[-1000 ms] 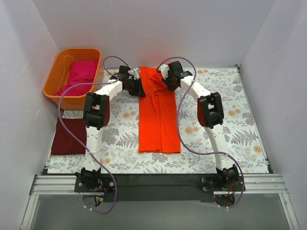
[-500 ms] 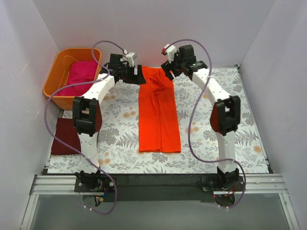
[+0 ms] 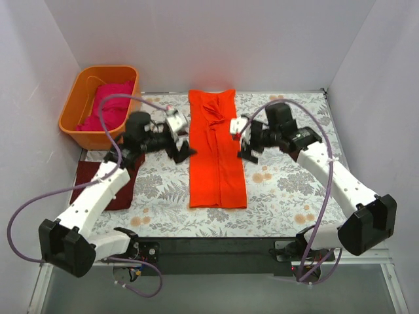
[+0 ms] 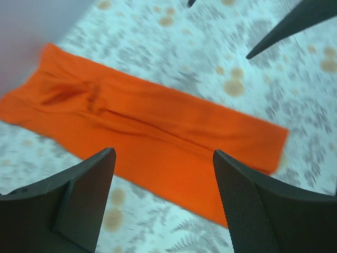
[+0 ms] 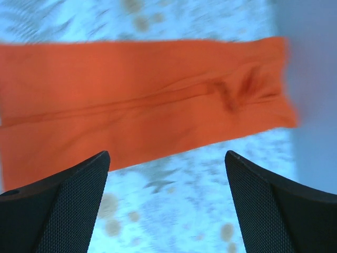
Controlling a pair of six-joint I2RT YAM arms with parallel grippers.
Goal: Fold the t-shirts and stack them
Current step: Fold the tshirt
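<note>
My surface (image 3: pixel 294 190): pale cloth, leaf-and-flower print. The orange-red t-shirt (image 3: pixel 216 163) lies flat on it, folded into a long narrow strip. Left of that shirt, toward the near edge: the maroon t-shirt (image 3: pixel 88 175), folded flat. Left and farther back, well apart: an orange tub (image 3: pixel 82 137).

Orange tub (image 3: pixel 87 138) beside floral table cover (image 3: pixel 281 190)

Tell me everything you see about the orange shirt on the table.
The orange-red shirt is soft plain cloth, folded lengthwise into a long narrow strip with a crease down its middle and wrinkles near the far end. It lies flat mid-table on the floral cover. The left gripper and right gripper hover open on either side, apparently not touching it.
</note>
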